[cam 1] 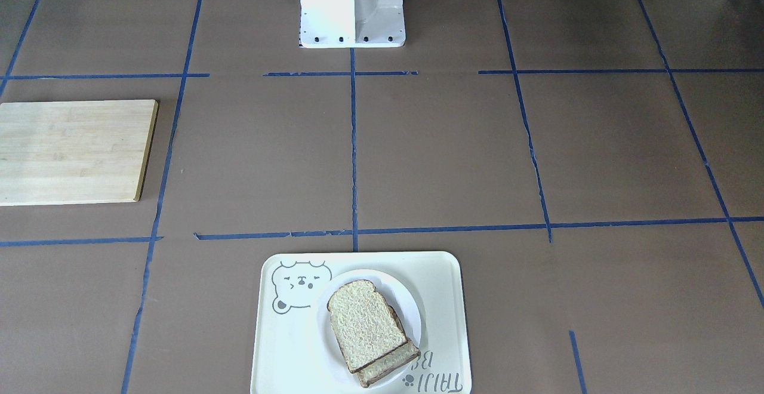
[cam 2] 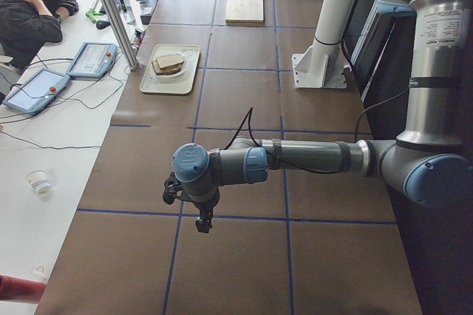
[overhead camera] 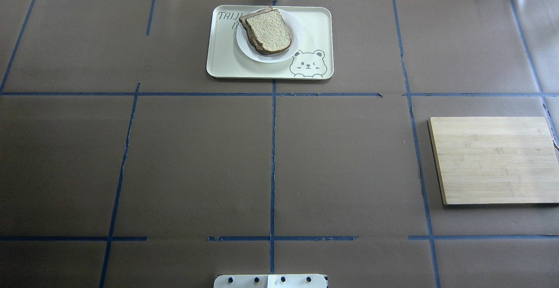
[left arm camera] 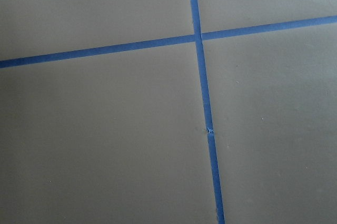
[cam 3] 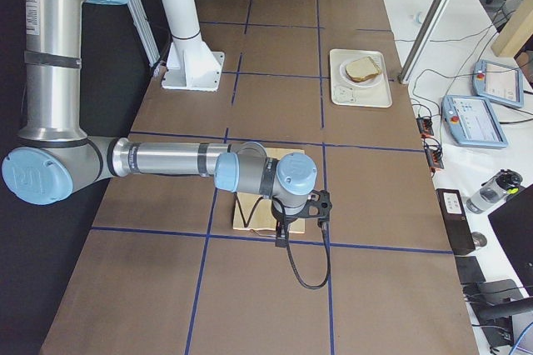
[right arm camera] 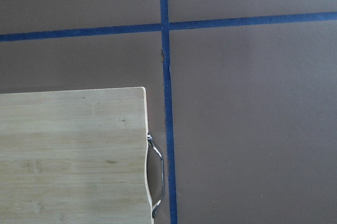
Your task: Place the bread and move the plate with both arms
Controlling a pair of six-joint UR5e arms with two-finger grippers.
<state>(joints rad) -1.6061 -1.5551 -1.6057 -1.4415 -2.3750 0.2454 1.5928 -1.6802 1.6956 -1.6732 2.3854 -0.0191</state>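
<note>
A slice of tan bread (cam 1: 365,321) with a dark crust lies on top of a second slice on the small white plate (cam 1: 410,310). The plate sits on a cream tray (cam 1: 444,274) with a bear drawing, at the table's far middle in the overhead view, where the bread (overhead camera: 270,29) and plate (overhead camera: 295,39) also show. My left gripper (cam 2: 202,222) hangs above bare table far from the tray. My right gripper (cam 3: 281,239) hangs over the edge of a wooden board. Both show only in the side views, and they are open.
A bamboo cutting board (overhead camera: 493,159) with a metal handle (right arm camera: 158,174) lies on the robot's right side. The white robot base (cam 1: 352,6) stands at the near middle. Blue tape lines grid the brown table. An operator (cam 2: 29,4) sits beyond the tray's edge, with tablets and cables.
</note>
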